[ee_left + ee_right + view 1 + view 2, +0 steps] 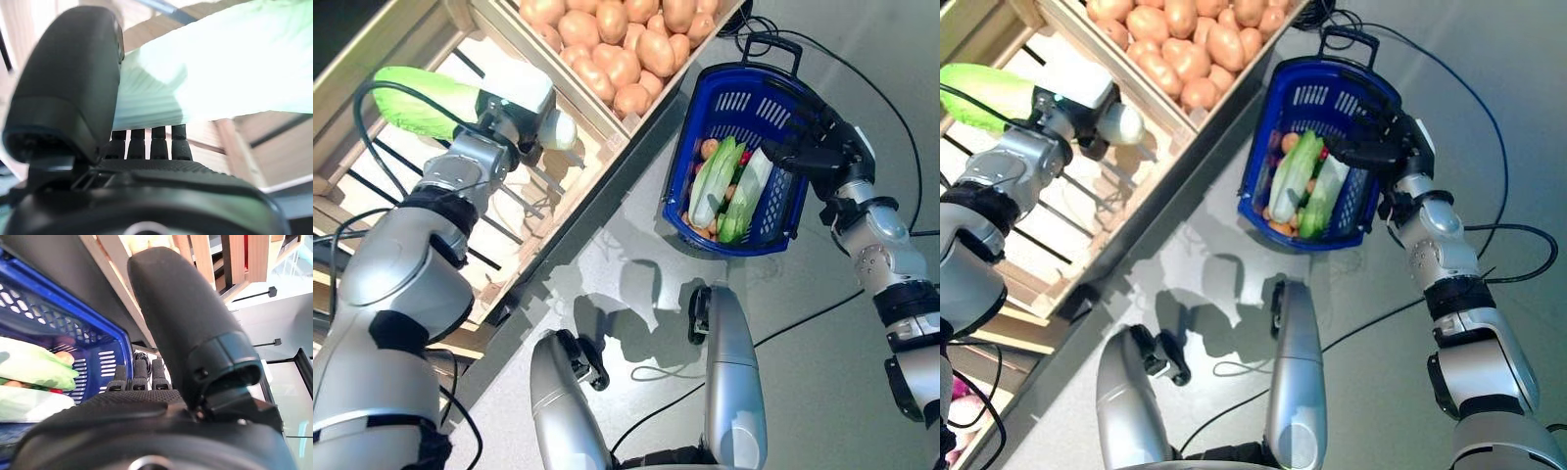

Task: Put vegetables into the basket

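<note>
The left hand (514,108) is wrapped around a green cabbage (426,98) over the slatted wooden crate (538,186), probably lifting it clear to carry across. Potatoes (617,44) fill the next crate. Over on the right, the right hand (818,147) is open beside the blue basket (705,235)'s rim, with greens (729,186) already inside.

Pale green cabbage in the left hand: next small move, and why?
Probably carry the pale green cabbage across toward the blue plastic basket. The left hand grips it over the wooden crate, while the right hand is open beside the basket's rim.
</note>
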`<state>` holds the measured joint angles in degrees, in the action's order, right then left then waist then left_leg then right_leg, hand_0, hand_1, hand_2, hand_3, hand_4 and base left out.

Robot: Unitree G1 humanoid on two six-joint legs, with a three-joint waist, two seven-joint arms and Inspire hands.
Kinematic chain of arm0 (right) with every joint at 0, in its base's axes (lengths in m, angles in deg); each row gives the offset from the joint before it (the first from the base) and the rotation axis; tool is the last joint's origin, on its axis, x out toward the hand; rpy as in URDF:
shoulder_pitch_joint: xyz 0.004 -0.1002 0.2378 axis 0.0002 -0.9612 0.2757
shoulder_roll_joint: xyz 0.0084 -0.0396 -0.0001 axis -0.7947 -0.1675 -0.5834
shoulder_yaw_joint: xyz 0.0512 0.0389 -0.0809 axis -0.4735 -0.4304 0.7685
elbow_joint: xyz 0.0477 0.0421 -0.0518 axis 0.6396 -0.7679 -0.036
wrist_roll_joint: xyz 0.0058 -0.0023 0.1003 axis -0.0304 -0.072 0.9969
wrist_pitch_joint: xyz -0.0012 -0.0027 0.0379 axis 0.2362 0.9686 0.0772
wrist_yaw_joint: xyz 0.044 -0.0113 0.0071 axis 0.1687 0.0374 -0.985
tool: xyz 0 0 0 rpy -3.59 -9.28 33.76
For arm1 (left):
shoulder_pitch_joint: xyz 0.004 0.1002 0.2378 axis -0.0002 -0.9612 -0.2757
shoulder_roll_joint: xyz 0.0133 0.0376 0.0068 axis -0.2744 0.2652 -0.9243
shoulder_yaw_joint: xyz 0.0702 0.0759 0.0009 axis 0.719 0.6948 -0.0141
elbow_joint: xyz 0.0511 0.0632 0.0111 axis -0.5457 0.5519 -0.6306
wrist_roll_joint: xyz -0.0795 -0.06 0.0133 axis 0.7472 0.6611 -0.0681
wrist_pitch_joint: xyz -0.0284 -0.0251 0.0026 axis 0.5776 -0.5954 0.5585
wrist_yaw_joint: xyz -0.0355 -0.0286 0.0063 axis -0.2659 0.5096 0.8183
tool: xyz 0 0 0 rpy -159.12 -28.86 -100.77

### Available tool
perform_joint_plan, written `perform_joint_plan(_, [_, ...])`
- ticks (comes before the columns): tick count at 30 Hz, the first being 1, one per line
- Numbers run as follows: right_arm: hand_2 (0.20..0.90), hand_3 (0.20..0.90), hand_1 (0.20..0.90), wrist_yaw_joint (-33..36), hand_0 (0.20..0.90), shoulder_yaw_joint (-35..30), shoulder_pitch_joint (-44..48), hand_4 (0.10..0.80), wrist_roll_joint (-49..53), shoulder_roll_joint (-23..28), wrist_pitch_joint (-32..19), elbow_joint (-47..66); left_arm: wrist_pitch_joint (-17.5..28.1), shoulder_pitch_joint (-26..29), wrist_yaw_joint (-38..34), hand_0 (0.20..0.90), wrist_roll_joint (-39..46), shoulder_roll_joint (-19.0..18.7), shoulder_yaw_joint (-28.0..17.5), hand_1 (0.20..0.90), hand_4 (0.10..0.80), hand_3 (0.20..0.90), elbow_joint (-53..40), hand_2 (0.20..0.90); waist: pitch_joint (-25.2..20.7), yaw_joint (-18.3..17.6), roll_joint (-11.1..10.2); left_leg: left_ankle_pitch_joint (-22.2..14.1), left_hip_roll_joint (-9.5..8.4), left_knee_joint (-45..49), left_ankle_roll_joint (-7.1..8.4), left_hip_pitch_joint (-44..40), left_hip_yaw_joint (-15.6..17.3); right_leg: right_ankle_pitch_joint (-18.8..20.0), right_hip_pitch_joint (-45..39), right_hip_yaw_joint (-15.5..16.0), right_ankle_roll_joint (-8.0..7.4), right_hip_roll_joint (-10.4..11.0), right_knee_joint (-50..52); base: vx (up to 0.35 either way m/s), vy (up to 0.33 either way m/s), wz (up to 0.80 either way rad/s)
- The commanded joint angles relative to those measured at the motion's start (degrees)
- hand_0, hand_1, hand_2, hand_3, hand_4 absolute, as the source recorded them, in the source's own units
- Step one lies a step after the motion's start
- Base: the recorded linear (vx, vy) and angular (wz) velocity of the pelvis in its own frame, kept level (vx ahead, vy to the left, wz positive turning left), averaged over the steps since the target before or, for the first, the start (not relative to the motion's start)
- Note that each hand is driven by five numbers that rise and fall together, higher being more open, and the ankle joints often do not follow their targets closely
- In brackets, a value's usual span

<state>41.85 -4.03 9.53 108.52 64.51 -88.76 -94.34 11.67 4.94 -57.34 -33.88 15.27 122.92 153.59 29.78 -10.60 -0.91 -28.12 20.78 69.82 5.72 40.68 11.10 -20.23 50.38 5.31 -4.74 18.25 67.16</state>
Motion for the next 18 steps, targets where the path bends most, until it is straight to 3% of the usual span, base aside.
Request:
perform_joint_plan(1, [0.9, 0.9, 0.9, -0.69, 0.9, -3.7, -1.72, 0.8, 2.97, -4.12, -4.59, 1.66, 2.27, -3.65, -6.55, 0.3, 11.74, -4.9, -5.64, 0.3, 0.4, 0.3, -0.59, 0.3, -10.51, 1.04, -0.29, 5.34, 0.59, -9.99, 1.05, 0.16, -2.48, 3.03, -8.44, -2.17, -3.38, 3.77, -9.85, 0.074, -0.027, -0.03])
perform_joint_plan(6, [0.9, 0.9, 0.9, -1.26, 0.9, -4.61, -4.49, 0.8, 2.35, -6.29, -3.41, 1.85, 7.46, -10.3, -4.32, 0.3, 20.13, -4.96, -15.56, 0.3, 0.4, 0.3, -4.54, 0.3, -12.92, 2.8, -0.3, 7.89, -1.11, -18.19, 0.65, -7.91, -1.09, 3.5, -16.18, 0.32, -2.73, 3.38, -15.3, 0.051, -0.026, 0.08])
perform_joint_plan(8, [0.9, 0.9, 0.9, -2.32, 0.9, -4.68, -4.83, 0.8, 1.28, -7.14, -2.92, 1.92, 9.19, -13.17, -2.13, 0.3, 26.34, -4.51, -20.09, 0.3, 0.4, 0.3, -6.52, 0.3, -14.11, 3.57, -0.39, 10.52, -1.79, -22.21, -0.09, -10.61, -0.27, 5.25, -19.03, 1.89, -1.93, 3.12, -18.73, -0.002, -0.04, 0.08])
perform_joint_plan(10, [0.9, 0.9, 0.9, -2.99, 0.9, -4.27, -5.84, 0.8, 0.24, -8.91, -2.76, 3.06, 10.56, -17.02, 1.24, 0.3, 33.43, -3.16, -25.82, 0.3, 0.4, 0.3, -10.01, 0.3, -15.38, 4.46, -0.48, 11.87, -2.51, -26.19, -0.29, -14.31, 0.18, 5.79, -22.94, 3.4, -1.61, 2.68, -22.01, 0.08, -0.043, 0.05])
perform_joint_plan(13, [0.9, 0.9, 0.9, -3.58, 0.9, -3.7, -7.51, 0.8, -1.69, -10.78, -2.73, 4.58, 11.59, -21.0, 2.79, 0.3, 37.79, -1.36, -30.37, 0.3, 0.4, 0.3, -13.55, 0.3, -16.74, 5.16, -0.5, 13.09, -3.22, -29.9, -0.4, -17.81, 0.45, 6.45, -26.93, 4.63, -1.29, 1.63, -25.78, 0.109, -0.042, 0.06])
perform_joint_plan(14, [0.9, 0.9, 0.9, -4.12, 0.9, -3.27, -9.07, 0.8, -3.67, -12.15, -1.85, 6.31, 12.22, -24.94, 4.33, 0.3, 40.44, 0.37, -34.08, 0.3, 0.4, 0.3, -17.06, 0.3, -18.13, 5.82, -0.48, 14.32, -3.98, -33.35, -0.49, -20.79, 0.52, 7.13, -30.4, 5.57, -0.99, 0.48, -29.46, 0.108, -0.036, 0.09])
perform_joint_plan(18, [0.9, 0.9, 0.9, -5.68, 0.9, -3.2, -12.82, 0.8, -5.02, -14.14, 0.28, 8.95, 12.68, -33.25, 9.02, 0.3, 49.82, 4.59, -40.14, 0.3, 0.4, 0.3, -23.83, 0.3, -21.38, 7.28, -0.52, 17.58, -6.07, -41.85, -0.31, -27.97, 1.49, 9.35, -38.55, 8.12, -0.85, -1.9, -39.4, 0.172, -0.043, 0.08])
